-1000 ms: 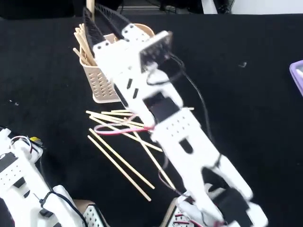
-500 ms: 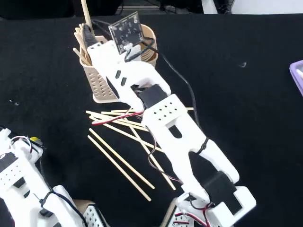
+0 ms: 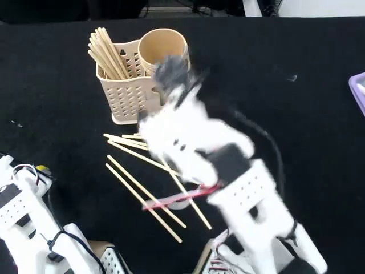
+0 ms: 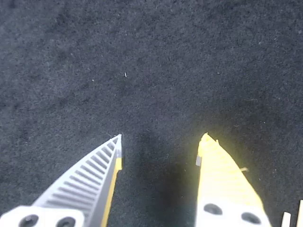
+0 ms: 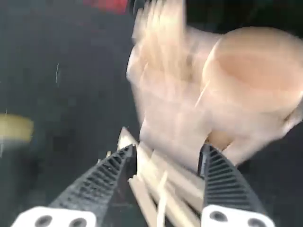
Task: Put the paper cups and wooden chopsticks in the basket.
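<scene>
Gaping wide with nothing between its black jaws, the right gripper (image 5: 168, 149) hangs well above the nearest of the loose wooden chopsticks (image 3: 142, 197), close to the perforated wall of the basket (image 3: 128, 97). Behind it the right arm (image 3: 245, 194) slants across the black table (image 3: 296, 114) from the near edge, covering part of the scattered sticks. The left gripper (image 4: 161, 137) is also spread open and empty, one finger grey and one yellow, over bare black cloth; the left arm (image 3: 23, 228) sits at the near left corner, well apart from the basket. The beige basket stands upright and holds a leaning bundle of chopsticks (image 3: 108, 54) on one side and an upright stack of paper cups (image 3: 162, 45) on the other. The loose sticks lie crossed just in front of it.
</scene>
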Tool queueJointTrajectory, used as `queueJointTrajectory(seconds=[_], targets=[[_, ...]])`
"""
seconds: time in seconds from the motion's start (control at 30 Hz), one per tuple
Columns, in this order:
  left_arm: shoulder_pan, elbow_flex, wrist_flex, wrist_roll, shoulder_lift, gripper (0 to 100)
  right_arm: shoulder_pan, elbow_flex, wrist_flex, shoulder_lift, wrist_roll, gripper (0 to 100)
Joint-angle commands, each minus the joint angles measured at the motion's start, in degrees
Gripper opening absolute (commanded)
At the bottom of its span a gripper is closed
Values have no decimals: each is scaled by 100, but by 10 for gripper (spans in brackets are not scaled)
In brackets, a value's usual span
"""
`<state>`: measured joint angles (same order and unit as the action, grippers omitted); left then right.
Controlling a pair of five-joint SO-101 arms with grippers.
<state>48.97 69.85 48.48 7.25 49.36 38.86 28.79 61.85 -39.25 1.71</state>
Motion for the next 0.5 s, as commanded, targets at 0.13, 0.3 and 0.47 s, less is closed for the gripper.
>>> queueJointTrajectory(seconds=[0.13,0.3,0.47], targets=[[-207,-330,-79,44,70,259,1275,2677,-1257,576,35,217],[-180,-295,-79,26,70,259,1336,2501,-2031,1895,9,216],[-180,-295,-79,18,70,259,1582,1613,-1749,3116,9,215]])
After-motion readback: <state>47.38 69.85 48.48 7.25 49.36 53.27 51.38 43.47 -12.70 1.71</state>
